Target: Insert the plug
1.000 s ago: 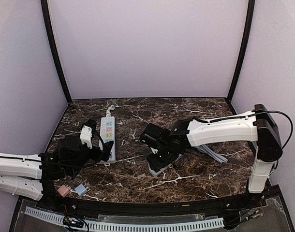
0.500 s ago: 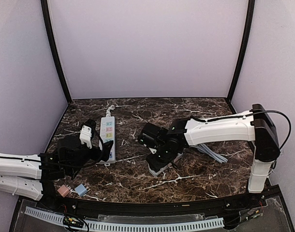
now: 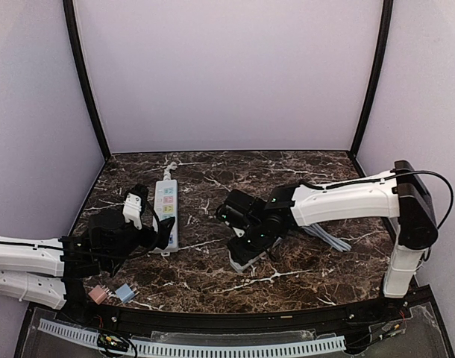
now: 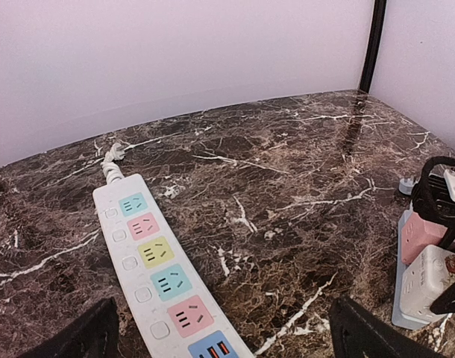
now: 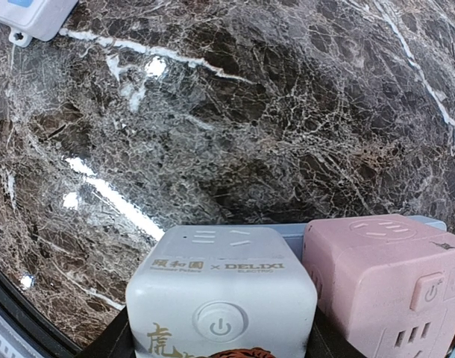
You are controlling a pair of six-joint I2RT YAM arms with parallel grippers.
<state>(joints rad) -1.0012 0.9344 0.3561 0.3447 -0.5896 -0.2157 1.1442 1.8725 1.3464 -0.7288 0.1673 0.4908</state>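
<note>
**Entry: bench state, plug insertion**

- **Power strip** (image 3: 166, 211): white, coloured sockets. Lies at 9 o'clock of table centre, long axis 12–6. All sockets in left wrist view are empty.
- **Left gripper** (image 3: 151, 220): jaws wide apart, holding nothing. Sits at strip's 6 o'clock end, fingers either side of it. No change over last sec.
- **Right gripper** (image 3: 246, 250): closed partway on white cube (image 5: 220, 291), fingers flanking its sides.
- **White cube**: has a power button and sits beside pink cube (image 5: 377, 276) on a blue-grey base (image 4: 405, 315). Just off table centre at 5 o'clock, well apart from strip. Can't tell if lifted or resting.
- **Plug** (image 4: 405, 183): small grey head at 12 o'clock of the cubes in left wrist view. Prob. the plug, but too small to confirm. Grey cable (image 3: 326, 239) trails toward 3 o'clock.
- **Misc**: two small blocks (image 3: 112, 293), pink and blue, at near-left edge.

**Change:** right forearm sits a shade toward 3 o'clock vs half a sec ago, approx. back where it was a sec ago. Cube's table spot and the grip are the same.

**Meaning (judgement):** a wobble, not travel. Gap to strip isn't closing and insertion hasn't begun.
</note>
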